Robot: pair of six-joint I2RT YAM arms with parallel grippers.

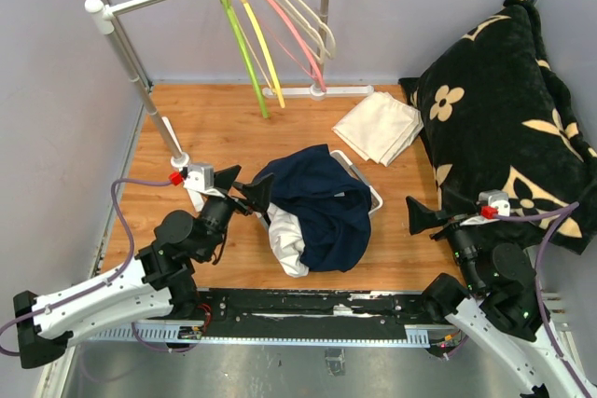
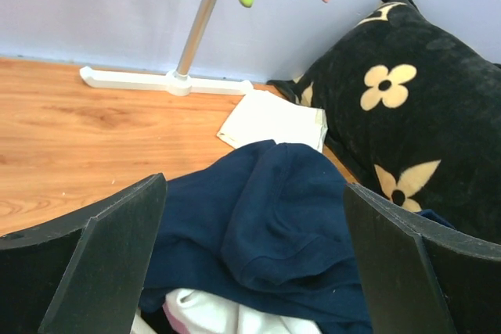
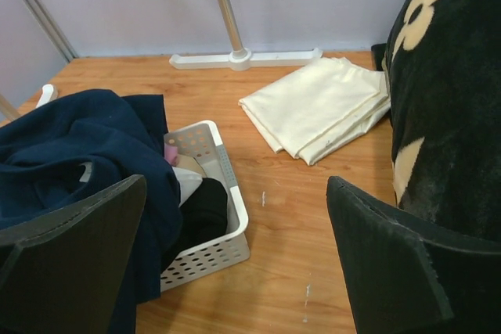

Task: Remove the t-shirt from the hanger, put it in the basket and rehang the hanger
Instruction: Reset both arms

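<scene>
Sprawling over the white basket (image 1: 374,195), the navy t-shirt (image 1: 322,207) lies in a crumpled heap at mid-table, slightly longer from far to near, off the coloured hangers (image 1: 280,25) on the rail. The left gripper (image 1: 244,184) sits just beside its left edge, fingers spread wide on nothing. The right gripper (image 1: 438,210) stands apart to the right, fingers likewise wide and empty. A white garment (image 1: 289,240) shows beneath; a folded cream cloth (image 1: 378,126) and a black floral cushion (image 1: 504,118) lie beyond.
</scene>
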